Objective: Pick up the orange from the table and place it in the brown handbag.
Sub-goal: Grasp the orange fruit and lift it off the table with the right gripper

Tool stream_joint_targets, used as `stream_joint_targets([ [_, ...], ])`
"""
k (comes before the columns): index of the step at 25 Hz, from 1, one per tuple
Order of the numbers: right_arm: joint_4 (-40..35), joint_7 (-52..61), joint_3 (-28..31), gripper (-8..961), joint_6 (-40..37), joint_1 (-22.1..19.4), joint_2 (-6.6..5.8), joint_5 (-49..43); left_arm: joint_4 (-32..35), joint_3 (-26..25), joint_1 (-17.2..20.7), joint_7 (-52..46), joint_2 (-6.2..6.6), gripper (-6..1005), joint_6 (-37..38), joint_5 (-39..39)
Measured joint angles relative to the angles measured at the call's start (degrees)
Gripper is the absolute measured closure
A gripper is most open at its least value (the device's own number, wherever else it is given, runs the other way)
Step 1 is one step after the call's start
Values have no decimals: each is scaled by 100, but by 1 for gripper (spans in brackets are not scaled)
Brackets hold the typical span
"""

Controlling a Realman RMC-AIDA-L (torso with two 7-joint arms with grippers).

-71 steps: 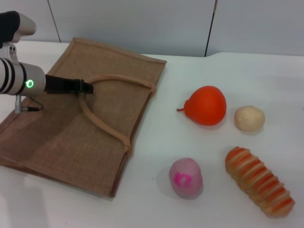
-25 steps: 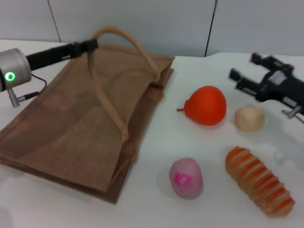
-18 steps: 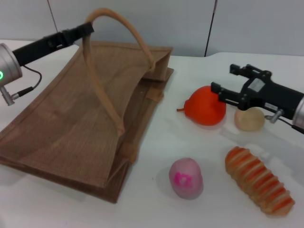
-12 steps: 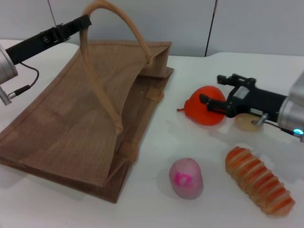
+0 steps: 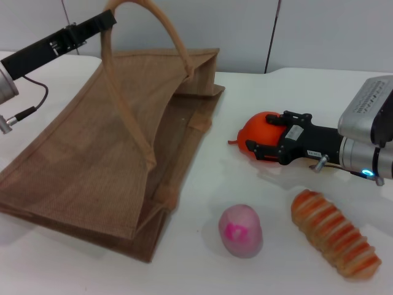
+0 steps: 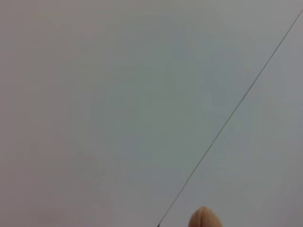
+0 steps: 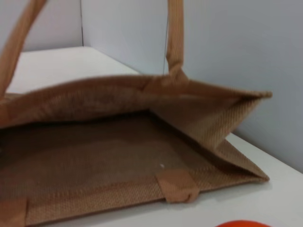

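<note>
Right gripper point(image 5: 265, 134) around the orange point(image 5: 258, 128)

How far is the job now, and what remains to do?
Done: the left gripper holds one handle up, so the brown handbag gapes open. In hand: the right gripper is around the orange, which sits on the table. Left: lifting it and placing it inside the bag.

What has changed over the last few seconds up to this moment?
The left end effector has lifted one handle of the brown handbag, pulling its mouth open. The right end effector came in from the right and now straddles the orange, which remains on the table. The pink fruit and the striped oblong have not moved; the beige ball is now hidden.
</note>
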Motion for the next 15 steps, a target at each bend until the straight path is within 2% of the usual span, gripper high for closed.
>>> stream_joint_targets([
  [13, -3, 4, -13, 268, 69, 0, 1, -13, -1, -18, 3, -23, 11, 875, -24, -6],
  [15, -11, 4, -18, 350, 74, -5, 0, -3, -1, -18, 3, -26, 11, 875, -24, -6],
])
